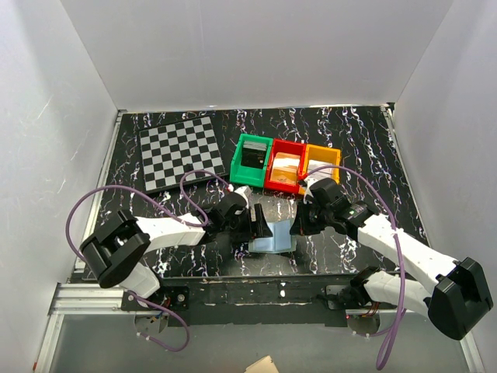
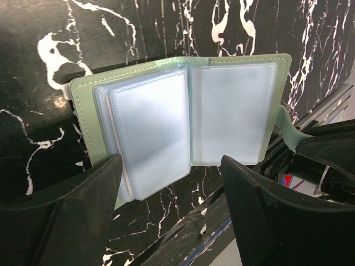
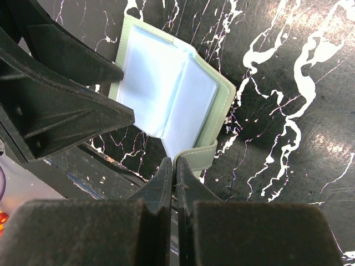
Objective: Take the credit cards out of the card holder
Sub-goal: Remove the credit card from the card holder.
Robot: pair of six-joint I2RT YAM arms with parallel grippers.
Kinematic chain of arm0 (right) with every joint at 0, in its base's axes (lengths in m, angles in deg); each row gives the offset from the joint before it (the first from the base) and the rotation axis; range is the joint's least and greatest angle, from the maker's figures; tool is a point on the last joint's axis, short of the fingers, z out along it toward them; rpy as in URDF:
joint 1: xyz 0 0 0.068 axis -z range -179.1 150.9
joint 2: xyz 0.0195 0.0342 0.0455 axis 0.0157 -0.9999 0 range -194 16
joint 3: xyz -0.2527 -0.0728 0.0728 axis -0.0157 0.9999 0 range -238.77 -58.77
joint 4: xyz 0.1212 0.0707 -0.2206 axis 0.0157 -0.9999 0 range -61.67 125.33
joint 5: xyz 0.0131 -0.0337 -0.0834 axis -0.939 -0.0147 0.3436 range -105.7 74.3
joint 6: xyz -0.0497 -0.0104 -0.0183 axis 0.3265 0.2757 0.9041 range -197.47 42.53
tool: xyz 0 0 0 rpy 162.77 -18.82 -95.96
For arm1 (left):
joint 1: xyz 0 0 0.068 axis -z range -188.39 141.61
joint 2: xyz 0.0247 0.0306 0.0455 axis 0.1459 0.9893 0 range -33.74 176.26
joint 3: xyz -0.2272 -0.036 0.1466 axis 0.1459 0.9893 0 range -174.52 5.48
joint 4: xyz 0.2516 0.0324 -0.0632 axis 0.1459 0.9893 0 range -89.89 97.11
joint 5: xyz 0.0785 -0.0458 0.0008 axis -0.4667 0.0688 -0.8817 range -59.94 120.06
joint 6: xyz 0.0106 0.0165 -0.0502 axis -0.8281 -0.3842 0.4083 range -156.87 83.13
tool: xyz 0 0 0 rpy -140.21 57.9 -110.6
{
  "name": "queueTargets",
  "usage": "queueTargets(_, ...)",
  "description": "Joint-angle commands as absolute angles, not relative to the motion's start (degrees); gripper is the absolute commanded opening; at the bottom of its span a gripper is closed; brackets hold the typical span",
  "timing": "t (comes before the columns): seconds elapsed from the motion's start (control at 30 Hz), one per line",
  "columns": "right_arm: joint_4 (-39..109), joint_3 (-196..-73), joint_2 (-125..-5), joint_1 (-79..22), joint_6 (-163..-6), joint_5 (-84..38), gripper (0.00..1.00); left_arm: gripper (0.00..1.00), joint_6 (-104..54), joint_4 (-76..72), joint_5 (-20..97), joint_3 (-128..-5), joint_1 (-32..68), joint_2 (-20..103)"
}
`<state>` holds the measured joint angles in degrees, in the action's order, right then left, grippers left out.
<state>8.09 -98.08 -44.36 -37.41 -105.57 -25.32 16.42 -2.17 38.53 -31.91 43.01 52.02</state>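
One card holder point(image 2: 183, 116) between spread left fingers point(image 2: 83, 210)

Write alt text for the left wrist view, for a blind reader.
An open sage-green card holder shows its pale blue sleeves against the black marbled table. The left gripper's dark fingers stand apart in front of it.

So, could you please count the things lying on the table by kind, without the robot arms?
Plastic bins: 3 (green bin, red bin, orange bin)
Checkerboard: 1
Card holder: 0, held open by the right gripper
Total: 4
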Motion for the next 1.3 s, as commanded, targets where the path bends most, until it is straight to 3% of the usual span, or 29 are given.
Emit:
queueTargets(0.0,7.8,-98.9,-44.6,-37.3,-105.0,-26.9,0.01,0.71,14.5,-3.2,40.5,-33.3,43.9,52.9)
queueTargets(1.27,9.8,-92.7,-42.9,-37.3,-108.2,-25.3,0.01,0.72,12.3,-15.7,48.8,-37.9,46.3,56.7)
